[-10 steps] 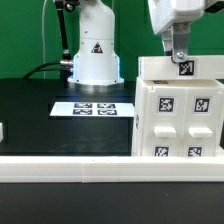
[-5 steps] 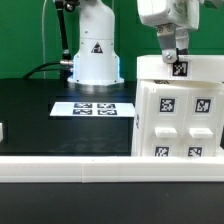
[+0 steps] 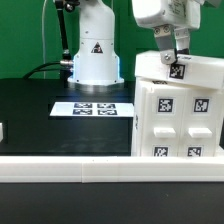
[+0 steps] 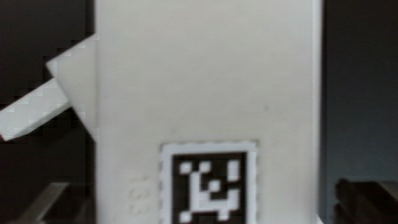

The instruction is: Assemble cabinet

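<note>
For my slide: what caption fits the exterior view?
Robot gripper at the tagged top panel of the large white plastic cabinet, beside the marker board.

Large white plastic cabinet (image 3: 178, 108): stands on the black desk (image 3: 40, 110) at the exterior view's right; front panels carry square black-and-white tags. Its top panel sits tilted, higher toward the left, bearing two tags.

Gripper (image 3: 171, 58): white arm descending from above, fingers at the cabinet's top edge beside the upper tag; jaw spacing not discernible.

Flat white marker board (image 3: 93, 108): lies on the desk, left of the cabinet, four tags.

White robot base (image 3: 93, 55): behind the board, triangle sticker on front.

White rail (image 3: 70, 166): runs along the desk's near edge.
</note>
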`<state>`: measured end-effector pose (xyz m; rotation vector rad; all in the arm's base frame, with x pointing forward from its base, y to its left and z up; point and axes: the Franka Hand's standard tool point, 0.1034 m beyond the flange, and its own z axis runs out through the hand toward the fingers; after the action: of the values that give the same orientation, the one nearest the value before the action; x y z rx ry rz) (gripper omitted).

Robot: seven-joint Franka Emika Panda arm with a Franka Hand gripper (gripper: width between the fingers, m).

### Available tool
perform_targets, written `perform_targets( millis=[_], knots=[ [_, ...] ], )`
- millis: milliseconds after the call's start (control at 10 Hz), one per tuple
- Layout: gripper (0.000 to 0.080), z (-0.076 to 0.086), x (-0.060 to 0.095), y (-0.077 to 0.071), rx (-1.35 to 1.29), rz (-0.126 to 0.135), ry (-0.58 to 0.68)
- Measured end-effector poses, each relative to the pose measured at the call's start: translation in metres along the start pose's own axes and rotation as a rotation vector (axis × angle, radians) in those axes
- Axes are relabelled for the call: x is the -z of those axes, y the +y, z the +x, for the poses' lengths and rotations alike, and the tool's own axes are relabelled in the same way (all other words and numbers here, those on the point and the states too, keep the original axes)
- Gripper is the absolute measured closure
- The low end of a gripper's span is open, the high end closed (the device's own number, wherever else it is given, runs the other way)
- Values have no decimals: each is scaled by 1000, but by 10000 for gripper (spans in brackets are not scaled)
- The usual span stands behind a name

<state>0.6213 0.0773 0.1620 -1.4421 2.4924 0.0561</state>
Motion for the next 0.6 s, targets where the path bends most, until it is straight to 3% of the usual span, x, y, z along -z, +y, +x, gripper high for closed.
perform_targets(
  millis=[100,600],
  knots=[
    [54,0,0,0,10,0,0],
    [3,-15,18,-2,58,21,-36]
  ],
)
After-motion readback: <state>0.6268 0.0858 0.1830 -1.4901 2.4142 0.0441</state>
